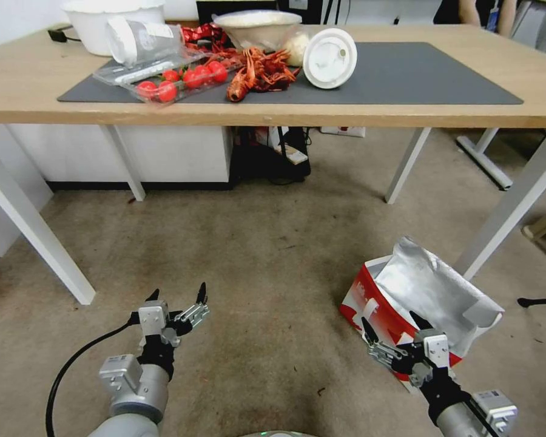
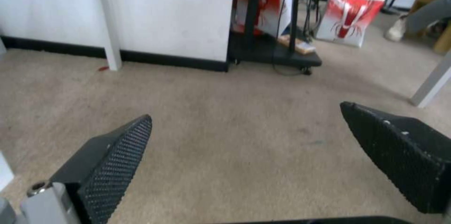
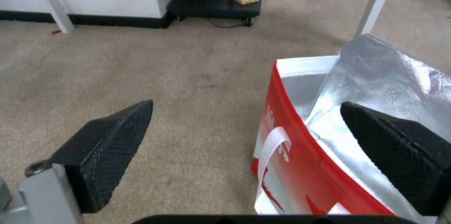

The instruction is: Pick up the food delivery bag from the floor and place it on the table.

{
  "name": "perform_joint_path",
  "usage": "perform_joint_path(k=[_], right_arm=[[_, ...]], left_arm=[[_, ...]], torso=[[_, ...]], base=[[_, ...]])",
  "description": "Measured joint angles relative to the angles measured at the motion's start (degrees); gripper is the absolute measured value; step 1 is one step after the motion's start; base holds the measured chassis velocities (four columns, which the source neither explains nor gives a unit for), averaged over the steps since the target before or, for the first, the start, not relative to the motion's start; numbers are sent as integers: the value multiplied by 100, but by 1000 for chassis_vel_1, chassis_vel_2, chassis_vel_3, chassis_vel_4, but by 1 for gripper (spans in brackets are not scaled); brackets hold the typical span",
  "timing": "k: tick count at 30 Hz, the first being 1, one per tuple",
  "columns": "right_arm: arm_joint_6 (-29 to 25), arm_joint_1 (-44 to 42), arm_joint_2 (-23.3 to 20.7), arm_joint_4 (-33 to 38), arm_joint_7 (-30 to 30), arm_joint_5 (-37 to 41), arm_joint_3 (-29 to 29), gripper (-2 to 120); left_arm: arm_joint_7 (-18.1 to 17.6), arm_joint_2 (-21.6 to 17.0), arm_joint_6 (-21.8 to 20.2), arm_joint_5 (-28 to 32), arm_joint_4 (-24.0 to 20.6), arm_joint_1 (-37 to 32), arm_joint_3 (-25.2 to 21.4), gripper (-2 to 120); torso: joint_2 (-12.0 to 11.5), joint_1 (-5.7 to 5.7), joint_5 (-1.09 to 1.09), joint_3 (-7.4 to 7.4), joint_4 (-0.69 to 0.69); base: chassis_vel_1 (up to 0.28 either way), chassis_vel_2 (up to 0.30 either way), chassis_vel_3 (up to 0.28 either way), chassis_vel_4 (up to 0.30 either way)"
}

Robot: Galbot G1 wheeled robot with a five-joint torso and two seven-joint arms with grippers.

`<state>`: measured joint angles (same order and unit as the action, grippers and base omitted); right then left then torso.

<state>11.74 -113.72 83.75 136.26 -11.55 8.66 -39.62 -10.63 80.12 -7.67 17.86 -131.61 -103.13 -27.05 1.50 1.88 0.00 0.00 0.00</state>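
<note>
Red-sided food delivery bag (image 1: 387, 303) on carpet; writing unreadable; right gripper (image 1: 396, 332) spread above.

The head camera is looking down over bench (image 1: 273, 112) and floor; both wrist cameras are facing the carpet (image 2: 225, 118) low, sharing the cart (image 3: 214, 4).

Bare carpet (image 1: 255, 255) lies open left of the food delivery bag (image 1: 418, 297).

Left gripper (image 1: 177, 296) low, fingers spread; right gripper (image 1: 389, 321) likewise.
</note>
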Motion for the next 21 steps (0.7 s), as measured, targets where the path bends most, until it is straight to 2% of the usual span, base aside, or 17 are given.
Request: perform_joint_path(k=[7,9,10,11,14,15,17,18,19,21], right_arm=[[23,94,-318,-52,35,52,-36,100],[85,208,-551,-98,46,177,-101,100],[158,318,-813,-185,51,335,-154,100],[158,318,-813,-185,51,335,-154,100],[209,636,-1477,-576,-1,806,-259,100],[209,636,-1477,-576,-1,806,-259,100],[118,948,-2028,-1052,-89,1153,-321,100],[-18,1292,-2516,-1486,-178,1481,-325,100],[-18,1292,-2516,-1486,-178,1481,-325,100],[-262,1791,-3089,-1998,-388,1880,-218,100]], left_arm=[[73,-1,113,57,55,22,-8,100],[84,-5,114,34,68,25,-12,100],[94,-8,114,6,73,24,-13,100],[94,-8,114,6,73,24,-13,100],[123,-5,114,-59,80,20,-10,100],[123,-5,114,-59,80,20,-10,100],[127,26,116,-98,79,16,-4,100],[126,57,129,-145,79,5,0,100],[126,57,129,-145,79,5,0,100],[115,103,131,-219,86,0,-1,100]], torso=[[12,3,0,0,0],[16,4,0,0,-1],[18,5,1,0,-1],[18,5,1,0,-1],[23,5,2,0,0],[23,5,2,0,0],[26,5,2,0,0],[29,6,2,0,0],[29,6,2,0,0],[30,7,1,0,1]], base=[[0,0,0,0],[0,0,0,0],[0,0,0,0],[0,0,0,0],[0,0,0,0],[0,0,0,0],[0,0,0,0],[0,0,0,0],[0,0,0,0],[0,0,0,0]])
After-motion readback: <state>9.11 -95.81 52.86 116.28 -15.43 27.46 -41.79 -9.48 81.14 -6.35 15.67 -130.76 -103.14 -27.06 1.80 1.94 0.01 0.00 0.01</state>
